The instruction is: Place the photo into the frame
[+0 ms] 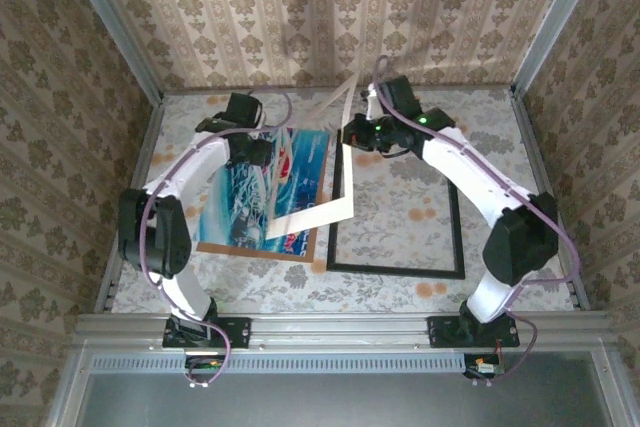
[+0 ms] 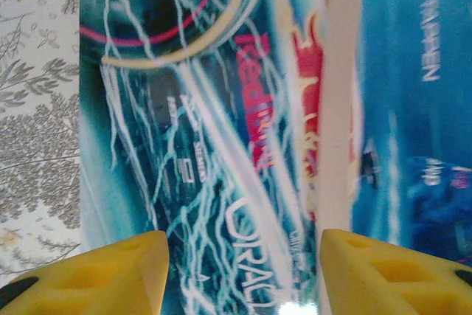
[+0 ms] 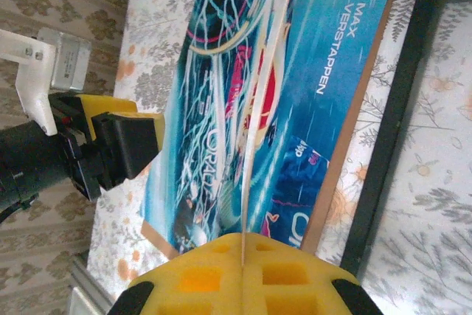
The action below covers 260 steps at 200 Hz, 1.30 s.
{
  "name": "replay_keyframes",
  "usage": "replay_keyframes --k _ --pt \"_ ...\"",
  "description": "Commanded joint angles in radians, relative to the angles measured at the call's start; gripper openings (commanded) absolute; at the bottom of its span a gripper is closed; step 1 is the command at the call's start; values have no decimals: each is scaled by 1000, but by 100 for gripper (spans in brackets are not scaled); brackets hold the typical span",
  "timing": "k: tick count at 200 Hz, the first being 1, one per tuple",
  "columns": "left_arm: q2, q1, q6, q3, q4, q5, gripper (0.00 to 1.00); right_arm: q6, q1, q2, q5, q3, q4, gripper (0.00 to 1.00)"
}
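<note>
1. Placement has not begun: the photo (image 3: 302,116), a large rectangular blue-white-teal swirled print with red accents, lies face up on a brown backing board (image 1: 262,251), left of the thin black frame (image 1: 396,272) on the patterned table (image 1: 490,127)
2. Its long axis runs near to far, roughly parallel to the frame's; the lettering reads far to near, so its top probably faces the frame
3. A thin cream sheet (image 1: 325,215) stands tilted above it, pinched in the clenched right end effector (image 3: 243,245); it looks like a mat border
4. The left end effector (image 2: 241,245) hovers released over the print, grasping nothing
5. Next: lay that sheet in the frame, then pinch a print edge and carry it right, square to the opening
</note>
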Motion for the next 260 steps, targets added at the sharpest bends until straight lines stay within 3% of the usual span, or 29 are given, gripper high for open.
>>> replay_keyframes --k 1,48,87,115,153,260 --pt "-92 20 -42 -35 81 121 60 -43 -72 -131 -126 -67 -56 2" --pt "-159 23 -54 -101 138 119 65 -50 -310 -354 -306 -314 -153 2" --pt "-143 21 -55 -96 143 148 66 -172 -474 -354 -207 -429 -258 2" --pt "-142 20 -45 -91 136 153 66 -244 -491 -285 -46 -432 -285 2" --pt "-143 18 -42 -104 140 163 66 -322 -499 -150 56 -366 -330 2" --pt "-125 18 -37 -112 166 176 67 -384 -568 -8 164 -327 -340 2"
